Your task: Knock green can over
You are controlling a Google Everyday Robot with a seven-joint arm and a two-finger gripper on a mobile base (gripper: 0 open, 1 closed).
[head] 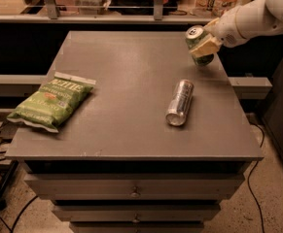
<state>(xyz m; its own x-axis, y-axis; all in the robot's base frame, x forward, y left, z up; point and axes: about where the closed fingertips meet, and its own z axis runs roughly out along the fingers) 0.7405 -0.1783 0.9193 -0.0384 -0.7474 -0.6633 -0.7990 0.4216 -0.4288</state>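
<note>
The green can [196, 38] is at the table's far right corner, tilted with its silver top leaning left and its base off or barely on the surface. My gripper [206, 43] comes in from the right on a white arm [257, 16] and is against the can's right side, with a pale finger [204, 46] across the can's front.
A plain silver can [180, 102] lies on its side right of the table's middle. A flat green chip bag [52, 101] lies near the left edge. The grey table [121, 81] has drawers below. A railing and shelves stand behind.
</note>
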